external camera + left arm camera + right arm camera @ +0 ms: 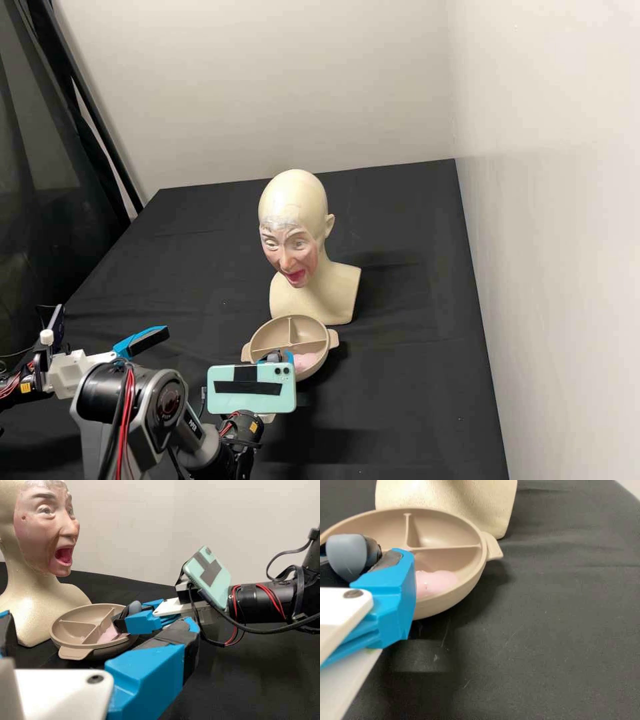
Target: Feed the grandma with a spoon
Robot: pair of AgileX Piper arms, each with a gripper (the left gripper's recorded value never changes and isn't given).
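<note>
**Left gripper**, lower left of the high view: fingers spread wide, holding nothing, well apart from the bowl.

**Right gripper**, centre of the left wrist view: closed on the spoon. A grey, rounded, matt handle end shows between the blue fingers. The working end is hidden, so whether it is loaded cannot be told. The gripper is at the near rim of the bowl.

**Bowl:** beige, round, matt, plastic by appearance. It has three compartments and a tab handle at each side. A pale pink, smooth, soft-looking lump lies in the compartment nearest the gripper.

**Grandma head**, centre of the high view, just behind the bowl: rigid bust, cream textured base, painted surface, mouth open.

**Handling:**
- Expect the spoon to be light and stiff.
- The rounded handle may rotate between the fingers, so grip across its thickest section.
- The bowl is probably light and may slide on the black cloth if pushed.
</note>
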